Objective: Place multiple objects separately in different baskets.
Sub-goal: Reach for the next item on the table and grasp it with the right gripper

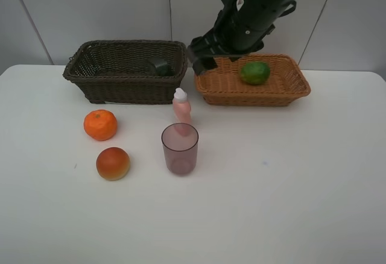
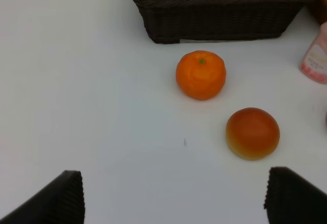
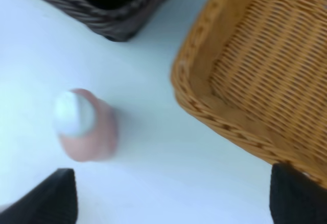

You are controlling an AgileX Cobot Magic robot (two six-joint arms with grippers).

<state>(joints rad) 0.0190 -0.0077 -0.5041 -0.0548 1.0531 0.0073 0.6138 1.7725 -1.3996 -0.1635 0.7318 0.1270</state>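
The dark brown basket [image 1: 123,89] holds the dark pump bottle [image 1: 160,66]. The light tan basket [image 1: 253,97] holds the green fruit [image 1: 255,72]. On the table stand the pink bottle [image 1: 181,108] and the purple cup [image 1: 180,148], with the tangerine [image 1: 100,125] and the red-orange fruit [image 1: 113,163] to their left. My right gripper [image 1: 199,56] hovers open and empty between the baskets, above the pink bottle [image 3: 84,124]. My left gripper [image 2: 173,203] is open and empty over the table, short of the tangerine [image 2: 201,74] and the red-orange fruit [image 2: 252,133]. It does not show in the exterior view.
The white table [image 1: 289,185] stretches wide in front and to the right. A grey wall [image 1: 90,5] stands behind the baskets. The right wrist view shows the tan basket's corner [image 3: 204,101] and the dark basket's corner [image 3: 117,24] with a narrow gap between them.
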